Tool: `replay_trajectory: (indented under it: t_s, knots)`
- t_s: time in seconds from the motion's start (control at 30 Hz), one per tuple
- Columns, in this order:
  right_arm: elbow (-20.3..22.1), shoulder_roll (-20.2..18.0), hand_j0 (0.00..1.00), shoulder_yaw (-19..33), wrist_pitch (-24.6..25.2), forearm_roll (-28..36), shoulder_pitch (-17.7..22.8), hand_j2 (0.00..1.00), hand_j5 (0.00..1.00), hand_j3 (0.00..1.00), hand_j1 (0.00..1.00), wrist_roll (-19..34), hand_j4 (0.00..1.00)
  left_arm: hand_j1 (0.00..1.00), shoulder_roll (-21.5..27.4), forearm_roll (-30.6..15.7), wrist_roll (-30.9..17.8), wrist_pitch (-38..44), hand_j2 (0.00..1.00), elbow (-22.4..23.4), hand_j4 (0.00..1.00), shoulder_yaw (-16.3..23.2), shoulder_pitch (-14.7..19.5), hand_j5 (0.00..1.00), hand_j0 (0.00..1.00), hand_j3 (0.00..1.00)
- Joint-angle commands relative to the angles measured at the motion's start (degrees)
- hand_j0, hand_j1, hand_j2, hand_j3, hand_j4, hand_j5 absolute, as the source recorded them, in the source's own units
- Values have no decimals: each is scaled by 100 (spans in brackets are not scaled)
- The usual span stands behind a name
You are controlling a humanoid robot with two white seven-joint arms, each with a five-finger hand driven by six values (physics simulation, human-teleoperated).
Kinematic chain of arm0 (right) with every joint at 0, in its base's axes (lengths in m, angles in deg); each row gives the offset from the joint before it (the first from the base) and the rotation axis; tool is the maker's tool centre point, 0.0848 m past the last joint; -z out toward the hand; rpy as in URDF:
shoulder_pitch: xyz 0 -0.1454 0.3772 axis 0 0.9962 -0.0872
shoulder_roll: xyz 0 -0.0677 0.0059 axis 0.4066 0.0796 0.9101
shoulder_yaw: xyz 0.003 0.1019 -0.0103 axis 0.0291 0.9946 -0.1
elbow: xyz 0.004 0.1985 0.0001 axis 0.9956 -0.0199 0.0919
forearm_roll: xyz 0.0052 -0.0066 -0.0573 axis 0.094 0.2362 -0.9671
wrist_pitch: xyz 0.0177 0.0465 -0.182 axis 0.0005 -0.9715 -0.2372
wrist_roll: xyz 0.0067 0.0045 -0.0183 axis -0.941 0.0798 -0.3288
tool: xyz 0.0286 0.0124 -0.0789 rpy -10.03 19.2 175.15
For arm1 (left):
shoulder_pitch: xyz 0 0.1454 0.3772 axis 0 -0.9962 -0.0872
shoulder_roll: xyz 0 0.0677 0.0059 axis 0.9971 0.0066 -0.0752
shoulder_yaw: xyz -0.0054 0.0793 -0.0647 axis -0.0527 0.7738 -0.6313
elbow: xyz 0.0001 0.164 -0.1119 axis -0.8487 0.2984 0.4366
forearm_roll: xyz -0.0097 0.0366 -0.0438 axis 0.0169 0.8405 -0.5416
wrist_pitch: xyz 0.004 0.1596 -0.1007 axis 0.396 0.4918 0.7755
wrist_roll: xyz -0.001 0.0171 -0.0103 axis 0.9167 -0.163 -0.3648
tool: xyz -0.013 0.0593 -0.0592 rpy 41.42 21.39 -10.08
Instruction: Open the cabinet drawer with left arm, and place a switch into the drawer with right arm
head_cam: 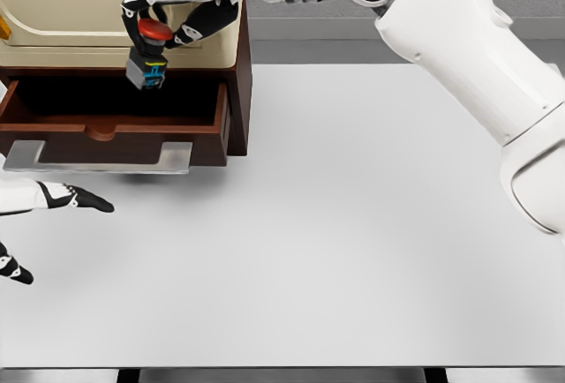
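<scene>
- R arm: extended across from upper right, elbow bent; right hand [168, 21] held high at upper left, fingers curled in grasp.
- Left hand [53, 196]: seen at lower-left edge, fingers extended, nothing held.

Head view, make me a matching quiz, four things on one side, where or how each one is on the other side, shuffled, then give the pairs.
Things:
1. switch
2. drawer
3. left hand
4. right hand

States:
A. pulled open
B. open, low at the picture's left edge
C. held above the drawer
D. shut on the switch

Pairs: 1-C, 2-A, 3-B, 4-D
</scene>
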Motion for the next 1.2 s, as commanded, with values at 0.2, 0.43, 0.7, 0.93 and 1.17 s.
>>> replay_trajectory:
  t_s: [0.2,0.43,0.7,0.93,1.17]
  knots:
    - [-580,640,100,-41,310,-2366,9,100,100,100,100,-6,100,100,-144,-21,-142,130,100,25,100,385,1,100,100,100]
    - [-536,632,100,-6,310,-2375,27,100,100,100,100,-6,100,100,-144,-21,-142,130,100,25,100,385,1,100,100,100]
    - [1054,-773,100,776,310,-2358,369,100,100,100,100,-6,100,100,-144,-21,-142,130,100,25,100,385,10,100,100,100]
    - [3085,-3508,100,1470,310,-2331,1776,100,100,100,100,-6,100,100,-144,-21,-142,130,100,25,100,376,1,100,100,100]
    - [3217,-4413,100,1550,310,-2358,2778,100,100,100,100,-6,100,100,-144,-12,-142,130,100,25,100,385,1,100,100,100]
